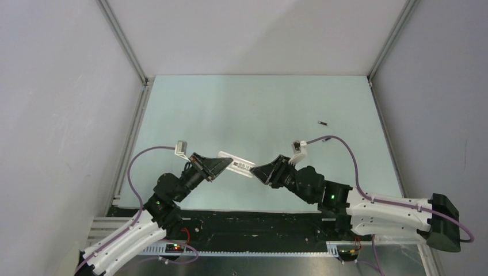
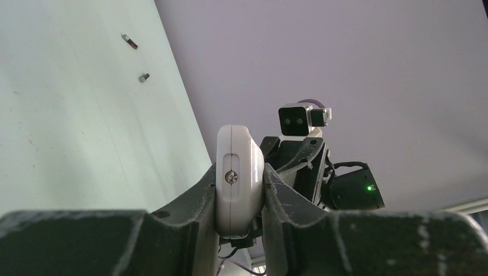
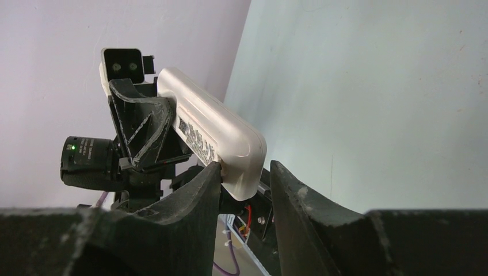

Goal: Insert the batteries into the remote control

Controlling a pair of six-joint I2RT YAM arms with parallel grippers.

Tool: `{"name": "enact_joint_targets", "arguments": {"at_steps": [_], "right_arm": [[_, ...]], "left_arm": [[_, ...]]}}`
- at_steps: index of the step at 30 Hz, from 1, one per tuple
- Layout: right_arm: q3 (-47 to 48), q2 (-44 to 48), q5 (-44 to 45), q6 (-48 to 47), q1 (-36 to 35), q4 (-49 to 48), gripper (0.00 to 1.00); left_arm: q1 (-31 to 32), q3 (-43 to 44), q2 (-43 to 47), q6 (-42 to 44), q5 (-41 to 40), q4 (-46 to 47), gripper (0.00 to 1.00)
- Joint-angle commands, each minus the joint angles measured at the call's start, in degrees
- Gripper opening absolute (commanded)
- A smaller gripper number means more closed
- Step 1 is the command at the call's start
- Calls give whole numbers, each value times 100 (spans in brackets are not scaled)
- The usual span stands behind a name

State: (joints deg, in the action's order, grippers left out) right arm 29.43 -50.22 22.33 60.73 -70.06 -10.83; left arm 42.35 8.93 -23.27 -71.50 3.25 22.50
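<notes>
The left fingers [image 2: 190, 198] are gripping one end of the slim white rectangular plastic remote control [image 3: 221, 123]. The right fingers [image 3: 299, 198], open around the other, should be closing squarely.

Rows of dark print on the remote control [image 3: 214, 133], none of it legible.
</notes>
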Motion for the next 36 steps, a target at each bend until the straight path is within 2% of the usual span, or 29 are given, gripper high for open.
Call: {"name": "enact_joint_targets", "arguments": {"at_steps": [1, 6, 11, 16, 19, 24, 26, 36], "right_arm": [[212, -167, 130, -113, -24, 145, 42], [213, -212, 103, -122, -12, 89, 45], [212, -166, 43, -229, -18, 0, 57], [212, -4, 84, -315, -38, 16, 60], [213, 100, 270, -296, -109, 137, 58], [212, 247, 561, -237, -229, 375, 44], [212, 271, 612, -218, -254, 432, 41], [212, 204, 786, -150, -296, 432, 40]], "left_arm": [[26, 362, 24, -53, 163, 496, 0], [20, 340, 31, -49, 173, 497, 0], [26, 306, 50, -48, 164, 493, 0], [21, 264, 89, -34, 139, 500, 0], [26, 248, 113, -30, 133, 493, 0], [26, 216, 139, -41, 113, 492, 0], [27, 221, 145, -39, 111, 492, 0], [27, 232, 139, -37, 127, 497, 0]]}}
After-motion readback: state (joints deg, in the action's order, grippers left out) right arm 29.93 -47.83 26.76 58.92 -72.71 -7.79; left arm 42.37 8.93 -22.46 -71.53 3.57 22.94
